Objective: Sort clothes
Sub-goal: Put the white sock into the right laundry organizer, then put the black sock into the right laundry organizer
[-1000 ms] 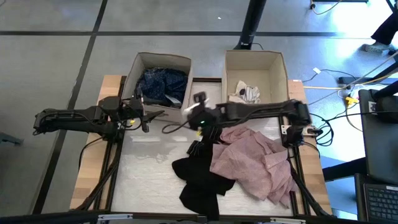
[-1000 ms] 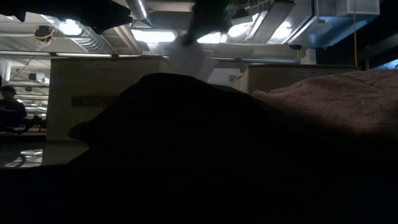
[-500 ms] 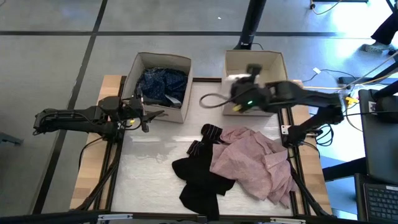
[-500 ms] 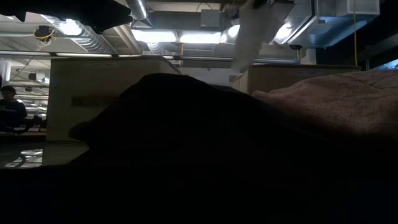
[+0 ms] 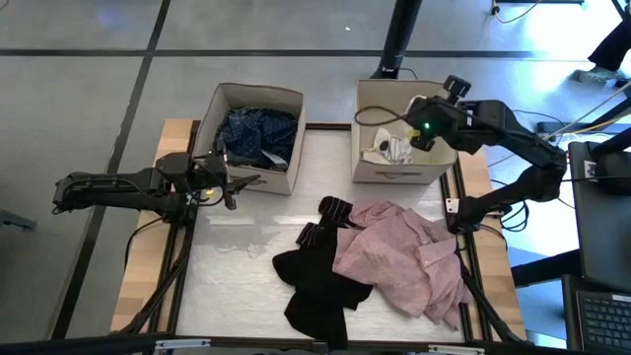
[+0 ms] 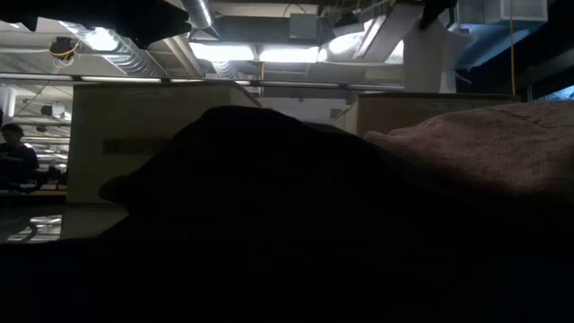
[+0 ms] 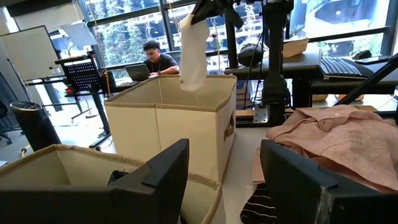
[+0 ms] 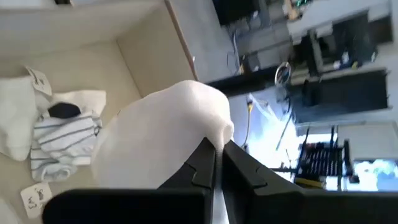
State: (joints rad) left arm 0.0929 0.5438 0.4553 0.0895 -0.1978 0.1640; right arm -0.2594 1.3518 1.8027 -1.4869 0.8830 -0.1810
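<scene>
Wooden table, right hand clamped on white piece above right box, left hand apart, waiting.

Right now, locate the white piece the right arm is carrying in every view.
High view: hidden under the right end effector above the right beige box.
Low view: white piece hanging at upper right, above that box.
Left wrist view: dangling over the far box.
Right wrist view: pinched in the fingers, filling the middle.
Shared landmark: the right beige box.
</scene>
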